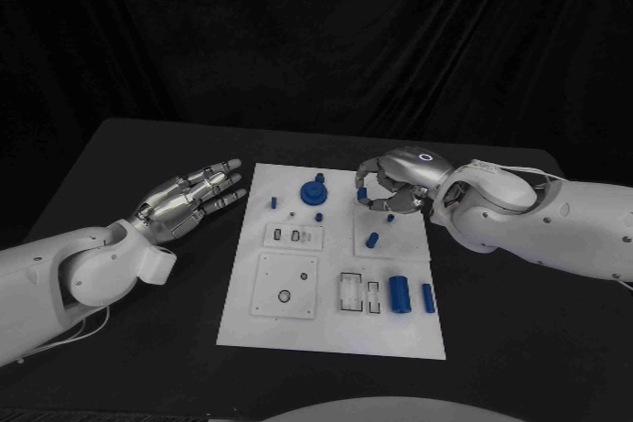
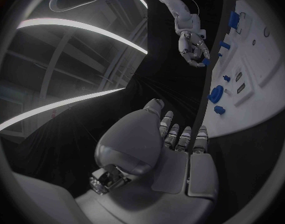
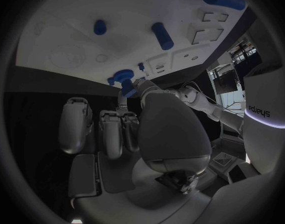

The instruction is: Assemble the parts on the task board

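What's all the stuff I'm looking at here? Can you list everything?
table: one, black, under everything
task board: one, white, middle of the table
round knobbed part: one, blue, far middle of the board
cylinders: two, blue, side by side at the board's near right
small pegs: several, blue, scattered mid-board
held part: one, blue, pinched at the right hand's fingertips
left hand: one, silver, fingers spread, left of the board
right hand: one, silver, over the board's far right
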